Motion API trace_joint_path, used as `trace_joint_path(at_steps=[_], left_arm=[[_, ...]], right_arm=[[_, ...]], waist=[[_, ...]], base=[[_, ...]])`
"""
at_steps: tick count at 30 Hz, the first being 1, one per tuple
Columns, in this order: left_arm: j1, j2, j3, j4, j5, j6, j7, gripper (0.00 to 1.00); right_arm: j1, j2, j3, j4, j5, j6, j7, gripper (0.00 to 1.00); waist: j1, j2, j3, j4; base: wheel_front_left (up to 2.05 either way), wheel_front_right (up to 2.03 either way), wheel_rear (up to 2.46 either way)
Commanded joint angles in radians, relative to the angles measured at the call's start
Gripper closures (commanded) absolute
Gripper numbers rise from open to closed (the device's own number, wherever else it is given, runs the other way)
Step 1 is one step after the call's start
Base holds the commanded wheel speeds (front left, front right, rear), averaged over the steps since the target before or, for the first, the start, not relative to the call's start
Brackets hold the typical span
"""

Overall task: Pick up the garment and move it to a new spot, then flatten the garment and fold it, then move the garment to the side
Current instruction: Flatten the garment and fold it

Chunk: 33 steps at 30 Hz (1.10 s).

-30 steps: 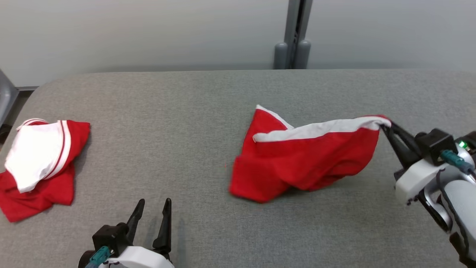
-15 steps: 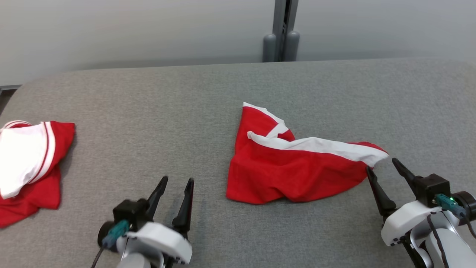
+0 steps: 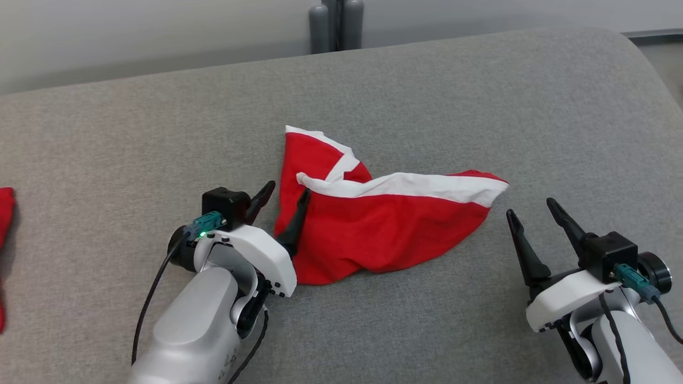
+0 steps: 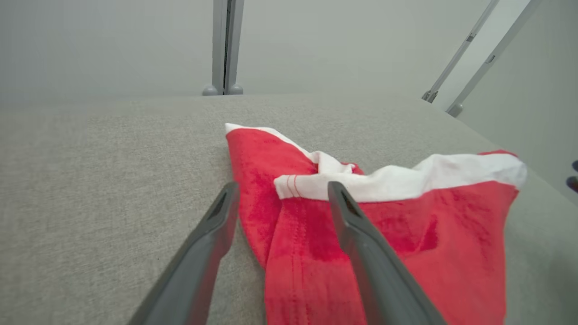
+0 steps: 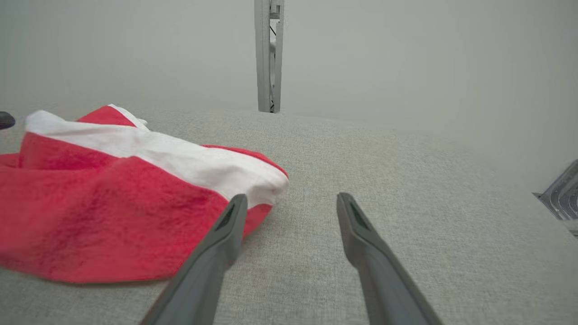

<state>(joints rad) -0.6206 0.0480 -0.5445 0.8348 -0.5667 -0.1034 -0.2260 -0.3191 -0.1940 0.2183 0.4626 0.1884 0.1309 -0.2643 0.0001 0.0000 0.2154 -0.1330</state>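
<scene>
The crumpled red garment (image 3: 373, 234), in the middle of the grey table (image 3: 480, 96), looks light and floppy, best pinched at its 9 o'clock edge, which the wide-open, empty left gripper (image 3: 288, 188) straddles, and at its 3 o'clock corner, near the equally open, empty right gripper (image 3: 529, 207).

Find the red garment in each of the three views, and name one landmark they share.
Head view: garment in the centre.
Left wrist view: garment centre to right, lower half.
Right wrist view: garment at the left, mid-height.
Shared landmark: the grey post at top, beyond the garment.
</scene>
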Motion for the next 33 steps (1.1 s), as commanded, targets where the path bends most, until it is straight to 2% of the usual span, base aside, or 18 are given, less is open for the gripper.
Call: trace_joint_path(at_steps=[1,9,15,16,17,18,19,20,24,26,33], left_arm=[[-0.027,0.005,-0.033,0.027,-0.026,0.001,0.000,0.00],[-0.077,0.005,-0.142,0.133,-0.055,0.030,-0.011,0.00],[-0.098,0.005,-0.174,0.176,-0.073,0.053,-0.033,0.00],[-0.098,0.005,-0.179,0.179,-0.075,0.051,-0.034,0.09],[-0.098,0.005,-0.184,0.182,-0.079,0.048,-0.036,0.44],[-0.096,0.005,-0.191,0.184,-0.080,0.046,-0.037,0.66],[-0.093,0.005,-0.197,0.186,-0.083,0.044,-0.038,0.92],[-0.089,0.005,-0.203,0.187,-0.088,0.042,-0.039,1.00],[-0.088,0.005,-0.220,0.152,-0.083,0.037,-0.040,1.00],[-0.077,0.005,-0.195,0.110,-0.080,0.048,-0.040,1.00],[0.033,0.024,-0.077,-0.062,0.041,0.095,-0.040,1.00]], right_arm=[[-0.011,0.003,-0.005,0.001,-0.002,0.000,0.000,0.00],[-0.012,0.012,-0.022,0.009,-0.011,0.000,0.000,0.00],[-0.021,0.026,-0.035,0.008,-0.022,0.000,0.000,0.00],[-0.019,0.029,-0.032,0.009,-0.021,0.000,0.000,0.00],[-0.019,0.031,-0.028,0.011,-0.020,0.000,0.000,0.00],[-0.020,0.033,-0.025,0.014,-0.019,0.000,0.000,0.00],[-0.019,0.033,-0.023,0.016,-0.018,0.000,0.000,0.00],[-0.018,0.034,-0.021,0.017,-0.016,0.000,0.000,0.00],[-0.012,0.034,-0.024,0.019,-0.013,0.000,0.000,0.00],[-0.002,0.032,-0.029,0.020,-0.010,0.000,0.000,0.00],[0.045,0.029,-0.071,0.026,0.007,0.000,0.000,0.00]], waist=[[-0.0001,0.0000,0.031,-0.035],[-0.0001,0.0000,0.054,-0.046],[-0.0001,0.0000,0.064,-0.043],[-0.0001,0.0000,0.065,-0.041],[-0.0001,0.0000,0.065,-0.040],[-0.0001,0.0000,0.064,-0.038],[-0.0001,0.0000,0.063,-0.036],[-0.0001,0.0000,0.061,-0.034],[-0.0001,0.0000,0.055,-0.022],[-0.0001,0.0000,0.047,-0.011],[-0.0001,0.0000,-0.028,0.058]], base=[[0.00,0.00,0.00],[0.00,0.00,0.00],[0.00,0.00,0.00],[0.00,0.00,0.00],[0.00,0.00,0.00],[0.00,0.00,0.00],[0.00,0.00,0.00],[0.00,0.00,0.00],[0.00,0.00,0.00],[0.00,0.00,0.00],[0.00,0.00,0.00]])
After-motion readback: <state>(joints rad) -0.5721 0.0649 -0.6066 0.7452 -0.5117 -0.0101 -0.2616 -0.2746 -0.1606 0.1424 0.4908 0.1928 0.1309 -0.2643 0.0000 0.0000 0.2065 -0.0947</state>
